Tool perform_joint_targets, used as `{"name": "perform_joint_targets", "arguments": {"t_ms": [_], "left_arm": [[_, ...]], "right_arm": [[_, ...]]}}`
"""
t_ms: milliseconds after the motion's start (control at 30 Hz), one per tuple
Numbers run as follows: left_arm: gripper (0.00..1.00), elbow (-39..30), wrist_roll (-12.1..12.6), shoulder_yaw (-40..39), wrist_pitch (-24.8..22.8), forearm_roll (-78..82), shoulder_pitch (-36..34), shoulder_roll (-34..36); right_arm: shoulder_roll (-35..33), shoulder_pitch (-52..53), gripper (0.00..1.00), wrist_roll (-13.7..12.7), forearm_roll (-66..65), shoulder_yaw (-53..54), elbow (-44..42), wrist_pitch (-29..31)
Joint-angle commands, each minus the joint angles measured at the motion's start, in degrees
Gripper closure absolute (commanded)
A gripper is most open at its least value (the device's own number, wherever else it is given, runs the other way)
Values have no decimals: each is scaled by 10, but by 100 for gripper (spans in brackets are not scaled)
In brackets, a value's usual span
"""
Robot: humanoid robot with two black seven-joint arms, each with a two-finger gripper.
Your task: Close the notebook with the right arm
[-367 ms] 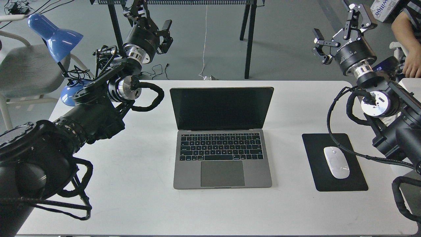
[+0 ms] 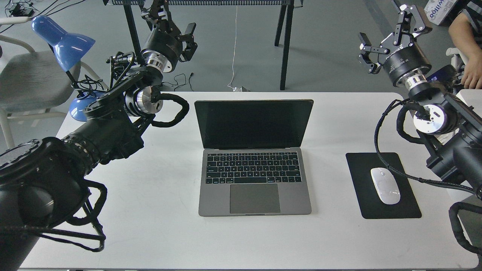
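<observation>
The notebook (image 2: 254,154) sits open mid-table, its lid's top edge running left to right. Our right gripper (image 2: 391,35), fingers spread and empty, hangs up and to the right of that edge, well apart, over open floor beyond the table (image 2: 150,233); mostly bare floor lies between.

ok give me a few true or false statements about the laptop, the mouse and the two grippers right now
1. The notebook is open, screen dark. True.
2. The white mouse lies on the notebook's trackpad. False: it lies on the black mouse pad, right of the notebook.
3. The right gripper touches the notebook's lid. False: it is raised far off to the right, fingers spread.
4. The left gripper holds nothing. True.
5. A blue lamp stands at the table's far left. True.
</observation>
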Motion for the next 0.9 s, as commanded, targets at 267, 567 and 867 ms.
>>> {"name": "perform_joint_targets", "arguments": {"t_ms": [267, 567, 867], "left_arm": [[0, 0, 0, 1, -3, 0, 1, 1], [0, 0, 0, 1, -3, 0, 1, 0], [0, 0, 0, 1, -3, 0, 1, 1]], "right_arm": [[-8, 166, 0, -5, -21, -241, -33, -52], [58, 262, 0, -6, -24, -468, -130, -53], [154, 272, 0, -5, -37, -611, -214, -52]]}}
